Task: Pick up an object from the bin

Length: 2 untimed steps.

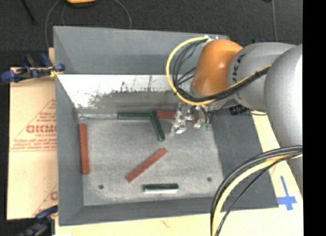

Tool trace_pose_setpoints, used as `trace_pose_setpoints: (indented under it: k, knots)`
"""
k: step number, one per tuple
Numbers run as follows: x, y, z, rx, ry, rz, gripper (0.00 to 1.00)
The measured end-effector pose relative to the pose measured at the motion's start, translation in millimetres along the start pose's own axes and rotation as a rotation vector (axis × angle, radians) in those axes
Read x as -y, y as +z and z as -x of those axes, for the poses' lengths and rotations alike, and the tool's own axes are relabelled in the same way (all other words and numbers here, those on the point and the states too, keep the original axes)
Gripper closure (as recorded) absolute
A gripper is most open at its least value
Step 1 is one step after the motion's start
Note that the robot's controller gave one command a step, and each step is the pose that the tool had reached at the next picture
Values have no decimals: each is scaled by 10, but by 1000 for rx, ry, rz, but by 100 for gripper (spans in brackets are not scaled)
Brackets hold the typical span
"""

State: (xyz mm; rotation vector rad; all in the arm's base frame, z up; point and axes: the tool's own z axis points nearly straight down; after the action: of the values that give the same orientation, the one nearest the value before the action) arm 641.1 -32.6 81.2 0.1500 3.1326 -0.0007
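My gripper point(179, 126) hangs low at the back right of the bin, under the orange wrist cover. Just left of its fingertips lies a short dark green stick point(157, 126), slanting down to the right. A small red-brown piece point(165, 113) lies by the back wall, right behind the fingers. Along the back wall to the left lies a longer dark green stick point(133, 115). Nothing shows between the fingers, and the gap between them is too small to read.
A red-brown stick point(146, 164) lies diagonally in the middle of the floor. Another red-brown stick point(84, 148) runs along the left wall. A dark green stick point(160, 187) lies near the front wall. The arm and its cables cover the bin's right side.
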Motion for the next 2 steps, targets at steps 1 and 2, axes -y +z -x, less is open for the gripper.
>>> trace_pose_setpoints:
  k: [1,2]
  knots:
    - [1,27,-36,-15,-1,-1,0]
    - [1,26,-35,-14,-3,-1,0]
